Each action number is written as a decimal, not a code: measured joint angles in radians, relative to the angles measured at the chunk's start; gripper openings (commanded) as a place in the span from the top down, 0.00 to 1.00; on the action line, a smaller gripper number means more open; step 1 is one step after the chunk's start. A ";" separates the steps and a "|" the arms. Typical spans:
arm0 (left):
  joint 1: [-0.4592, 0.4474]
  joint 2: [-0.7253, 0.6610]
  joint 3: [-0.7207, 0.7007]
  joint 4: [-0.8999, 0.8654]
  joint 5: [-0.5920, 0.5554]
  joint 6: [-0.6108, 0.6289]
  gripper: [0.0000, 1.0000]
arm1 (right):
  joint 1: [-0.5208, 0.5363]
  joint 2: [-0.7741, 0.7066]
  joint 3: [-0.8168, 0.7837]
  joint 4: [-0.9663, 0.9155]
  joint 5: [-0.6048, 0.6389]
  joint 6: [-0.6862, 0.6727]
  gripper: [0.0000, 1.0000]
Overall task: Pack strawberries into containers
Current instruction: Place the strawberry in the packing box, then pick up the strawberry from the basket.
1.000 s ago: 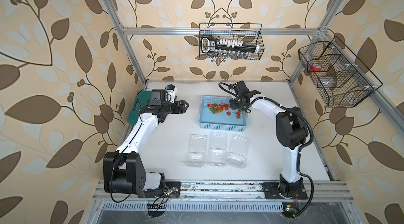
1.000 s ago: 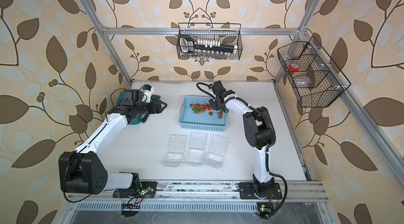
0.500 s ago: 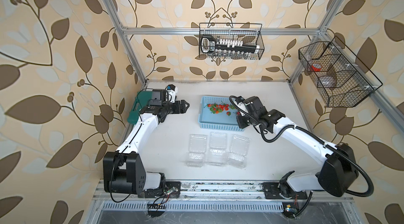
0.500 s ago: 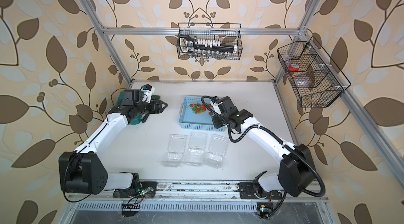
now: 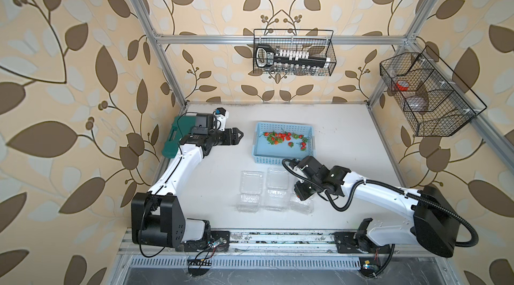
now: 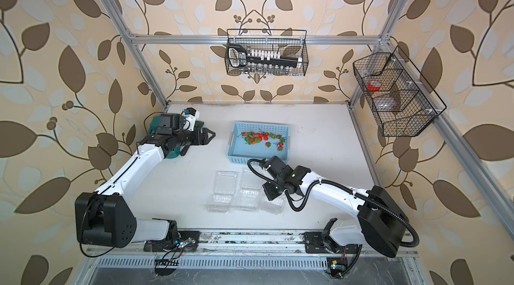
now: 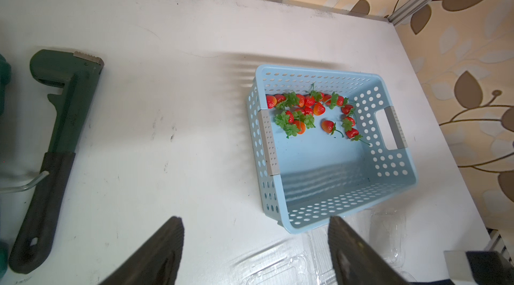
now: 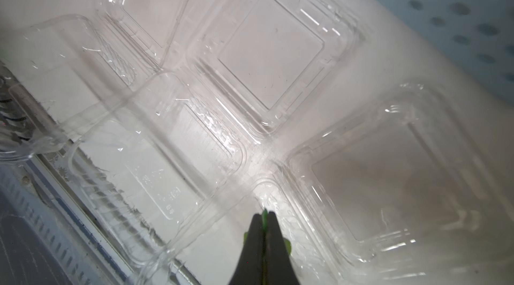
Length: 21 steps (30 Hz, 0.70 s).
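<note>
**Desk:** What fills the frame?

**Photographer:** A white table [image 5: 222, 180] inside a leaf-papered booth, with a white arm reaching in from each front corner. In both top views a light blue basket [image 5: 283, 159] sits toward the back, right of centre. A dark green tool case [image 5: 171, 141] lies at the left edge. The left wrist view shows a green pipe wrench [image 7: 64, 119] flat on the table just beside it.

**Desk:** And the containers?

**Photographer:** Three clear containers [image 5: 276, 186] stand in a row just in front of the basket, lids folded open toward it.

**Desk:** The grippers?

**Photographer:** The left gripper [image 5: 238, 136] hangs between case and basket, pointed at the basket, its jaws standing apart over bare table. The right gripper [image 8: 265, 214] is above the rightmost container [image 5: 303, 205]. Its jaws are pressed together on the green leaf of a pinched strawberry [image 8: 264, 213]. The fingers hide the berry itself in that wrist view.

**Desk:** The rest of the fruit?

**Photographer:** The strawberries [image 7: 306, 108] lie loose on the basket floor, clustered in its far half, with a few strung out toward its right side.
</note>
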 measured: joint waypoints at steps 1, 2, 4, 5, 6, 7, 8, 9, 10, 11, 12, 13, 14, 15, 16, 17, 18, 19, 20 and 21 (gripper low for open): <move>0.000 0.000 0.000 0.000 0.000 0.000 0.17 | 0.003 0.012 -0.006 0.004 0.000 0.006 1.00; 0.000 0.000 0.000 -0.001 -0.001 0.001 0.17 | 0.006 0.024 -0.010 0.008 0.000 0.010 1.00; 0.000 0.000 0.000 -0.003 -0.002 0.001 0.17 | 0.008 0.051 -0.019 0.024 0.000 0.019 1.00; 0.000 0.000 0.000 -0.004 -0.002 0.001 0.17 | 0.008 0.061 -0.021 0.029 0.000 0.021 0.99; 0.000 0.000 0.000 -0.004 -0.002 0.001 0.17 | 0.008 0.069 -0.021 0.034 0.000 0.025 0.97; 0.000 0.000 0.000 -0.004 -0.002 0.002 0.17 | 0.008 0.078 -0.021 0.042 -0.002 0.028 0.92; -0.001 0.000 0.000 -0.004 -0.002 0.002 0.17 | 0.008 0.083 -0.021 0.046 -0.003 0.032 0.87; -0.003 0.000 0.000 -0.004 -0.003 0.002 0.17 | 0.008 0.085 -0.021 0.048 -0.003 0.035 0.83; -0.005 0.000 0.000 -0.005 -0.004 0.003 0.17 | 0.008 0.085 -0.021 0.049 -0.003 0.039 0.79; -0.006 0.000 0.000 -0.005 -0.004 0.004 0.17 | 0.008 0.084 -0.021 0.049 -0.003 0.037 0.76; -0.006 0.000 0.000 -0.006 -0.004 0.005 0.17 | 0.008 0.083 -0.021 0.048 -0.002 0.037 0.74; -0.006 0.000 0.000 -0.006 -0.004 0.006 0.17 | 0.008 0.080 -0.019 0.042 0.000 0.035 0.72; -0.006 0.000 0.000 -0.007 -0.004 0.006 0.17 | 0.008 0.073 -0.016 0.033 0.003 0.032 0.70; -0.006 0.000 0.000 -0.008 -0.004 0.008 0.17 | 0.008 0.066 -0.010 0.023 0.010 0.028 0.69; -0.006 0.000 0.000 -0.009 -0.004 0.009 0.17 | 0.006 0.058 -0.001 0.010 0.017 0.022 0.68; -0.006 0.000 0.000 -0.010 -0.004 0.009 0.17 | 0.001 0.051 0.013 -0.002 0.026 0.015 0.68; -0.006 0.000 0.000 -0.011 -0.004 0.010 0.17 | -0.009 0.046 0.028 -0.012 0.035 0.008 0.68; -0.006 0.000 0.000 -0.012 -0.004 0.010 0.17 | -0.028 0.041 0.046 -0.019 0.042 0.001 0.67; -0.006 0.000 0.000 -0.013 -0.004 0.012 0.17 | -0.055 0.037 0.065 -0.024 0.047 -0.005 0.67; -0.006 0.000 0.000 -0.014 -0.004 0.012 0.17 | -0.087 0.035 0.084 -0.025 0.052 -0.012 0.67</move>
